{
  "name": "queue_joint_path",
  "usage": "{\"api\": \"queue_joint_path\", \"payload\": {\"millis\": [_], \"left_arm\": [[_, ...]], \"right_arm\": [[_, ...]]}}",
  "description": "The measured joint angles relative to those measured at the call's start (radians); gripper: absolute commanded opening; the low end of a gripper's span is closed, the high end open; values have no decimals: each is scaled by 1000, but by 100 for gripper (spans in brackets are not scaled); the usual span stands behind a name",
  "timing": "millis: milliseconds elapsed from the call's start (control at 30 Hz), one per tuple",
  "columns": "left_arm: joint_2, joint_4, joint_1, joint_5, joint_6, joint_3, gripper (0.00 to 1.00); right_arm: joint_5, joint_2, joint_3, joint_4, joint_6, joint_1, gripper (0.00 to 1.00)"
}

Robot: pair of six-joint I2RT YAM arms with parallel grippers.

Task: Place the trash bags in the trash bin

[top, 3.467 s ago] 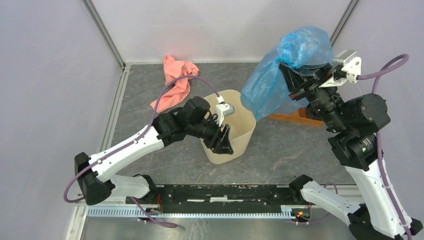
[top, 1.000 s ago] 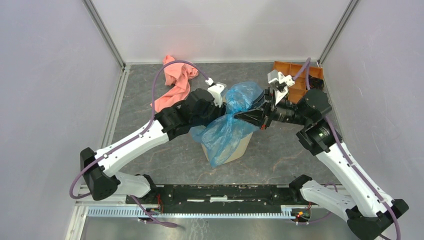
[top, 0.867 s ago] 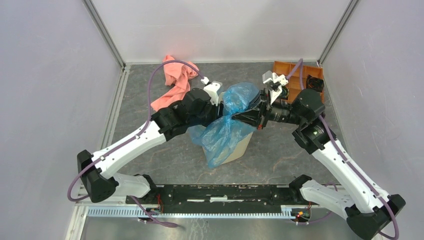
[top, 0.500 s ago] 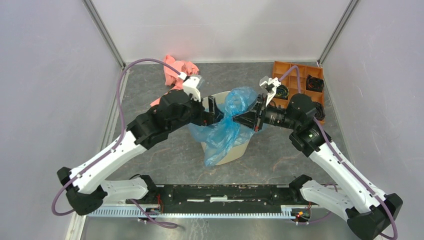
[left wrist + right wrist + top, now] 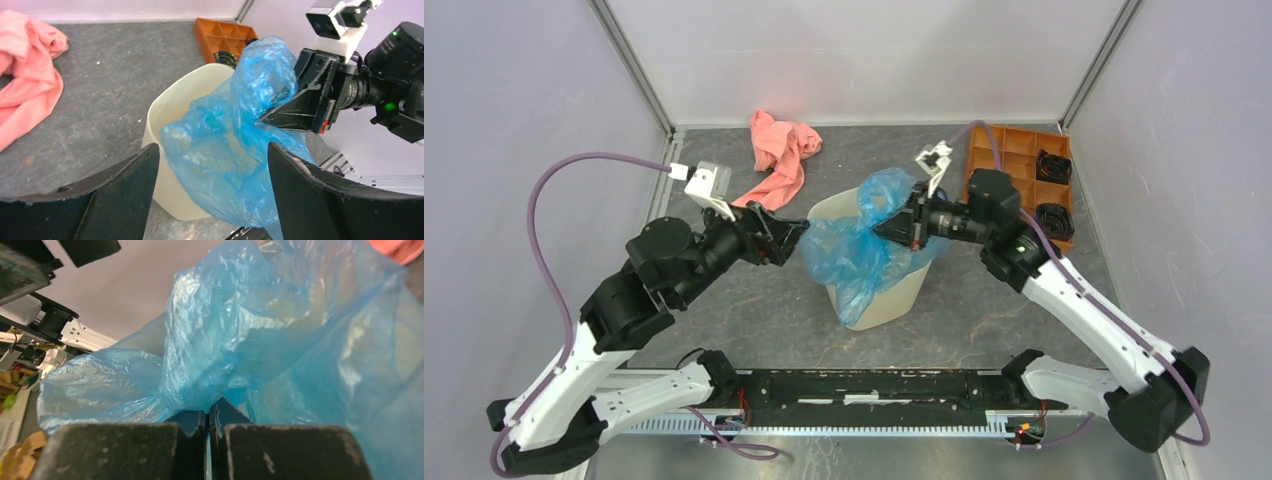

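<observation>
Your left end effector (image 5: 794, 235) has drawn back clear of the bin (image 5: 892, 300), jaws wide and empty. Your right end effector (image 5: 882, 230) stays pinched shut on the bag (image 5: 849, 255), which drapes over the bin's rim, part inside, part hanging down its near wall. Pushing it fully in looks like what remains. How much already lies inside is hidden by the bunched plastic.

Robot lab cell: white wall panels (image 5: 854, 60), aluminium corner posts (image 5: 631, 67), grey marbled tabletop (image 5: 974, 312)
</observation>
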Motion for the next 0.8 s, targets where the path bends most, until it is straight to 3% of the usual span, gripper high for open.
{"api": "queue_joint_path", "payload": {"millis": [200,367,533,800], "left_arm": [[-72,-35,0,-25,-39,-129,76],[-80,-36,0,-15,-71,-245,68],[-31,7,0,22,-74,-263,62],[119,134,3,79,-72,-234,58]], "right_arm": [[105,200,136,-180,-34,142,1],[297,304,231,-370,-123,212,1],[491,325,256,-487,-217,221,1],[560,435,273,-511,-262,280,1]]}}
